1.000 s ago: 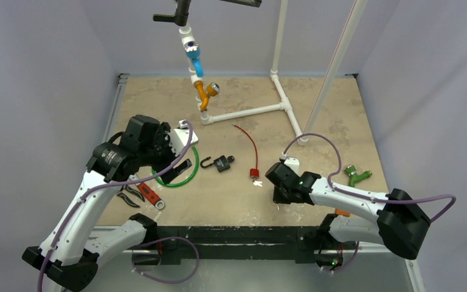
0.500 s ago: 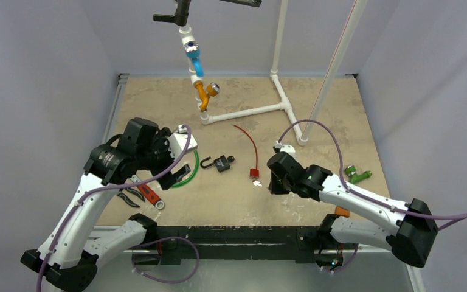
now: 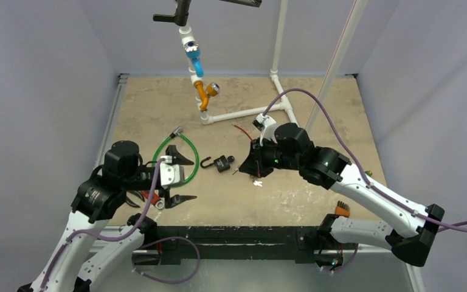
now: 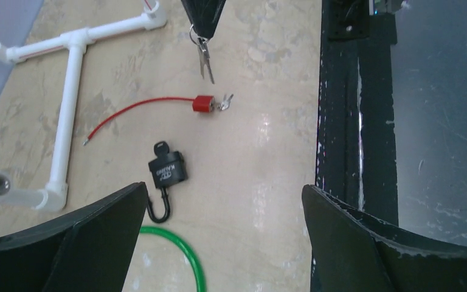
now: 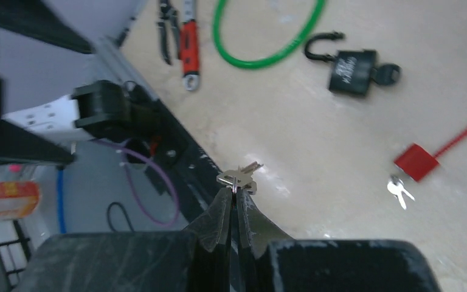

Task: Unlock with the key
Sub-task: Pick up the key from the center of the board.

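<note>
I'm reading the right gripper as pinched fully together on a small silver key bunch; the keys are sticking out past the tips at frame centre in the right wrist view. In the top view that gripper is hanging over the middle of the table, keys dangling just right of the black padlock. The padlock is lying flat at centre, shackle looking open with one leg free of the body, and a black-headed key is sitting in its base. The red lock with its red cable is lying right of the padlock in the top view, with a pair of small keys right against it. The left gripper is standing wide apart, gripping nothing, at lower left of the top view. The green cable loop is lying just left of the padlock. The white pipe frame is sitting at upper centre.
</note>
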`<state>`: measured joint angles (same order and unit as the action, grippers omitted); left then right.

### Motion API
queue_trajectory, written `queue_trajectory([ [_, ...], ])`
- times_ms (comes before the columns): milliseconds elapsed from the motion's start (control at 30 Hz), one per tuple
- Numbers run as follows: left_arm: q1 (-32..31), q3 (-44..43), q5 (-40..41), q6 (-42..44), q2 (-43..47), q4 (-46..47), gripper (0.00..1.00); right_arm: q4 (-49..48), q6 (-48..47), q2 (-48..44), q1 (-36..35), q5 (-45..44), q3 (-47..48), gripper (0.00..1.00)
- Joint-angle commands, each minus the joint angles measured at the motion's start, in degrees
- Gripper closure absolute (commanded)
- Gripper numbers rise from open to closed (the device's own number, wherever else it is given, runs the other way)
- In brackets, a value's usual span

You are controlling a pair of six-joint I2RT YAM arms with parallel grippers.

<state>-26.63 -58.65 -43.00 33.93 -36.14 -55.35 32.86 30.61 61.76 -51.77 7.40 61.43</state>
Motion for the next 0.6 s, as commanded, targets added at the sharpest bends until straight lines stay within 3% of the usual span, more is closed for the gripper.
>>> queue_trajectory([
  [0,-0.81,4.31,-8.48,-9.90,-4.20,23.72,0.00,-5.53,-3.56,0.29,-0.96,14.61,7.11,1.00],
  [67,-3.02,6.09,-5.36,-13.94,-4.73,31.33,0.00,-4.68,-4.26,1.50,-1.66,16.36,10.28,1.00],
  [133,-7.06,7.37,-1.60,-12.50,-4.41,35.36,0.00,-4.27,-4.89,2.28,-1.93,18.00,12.84,1.00],
  [300,-13.08,7.99,2.62,-6.06,-5.52,38.04,0.01,-4.54,-5.36,2.98,-2.04,21.38,16.31,1.00],
  [467,-14.13,7.59,3.47,-4.59,-6.56,39.80,0.14,-4.73,-5.18,3.15,-2.10,23.37,17.29,1.00],
  [567,-15.51,7.36,3.96,-2.23,-6.67,39.42,0.17,-5.78,-4.54,3.11,-2.04,24.74,17.56,1.00],
])
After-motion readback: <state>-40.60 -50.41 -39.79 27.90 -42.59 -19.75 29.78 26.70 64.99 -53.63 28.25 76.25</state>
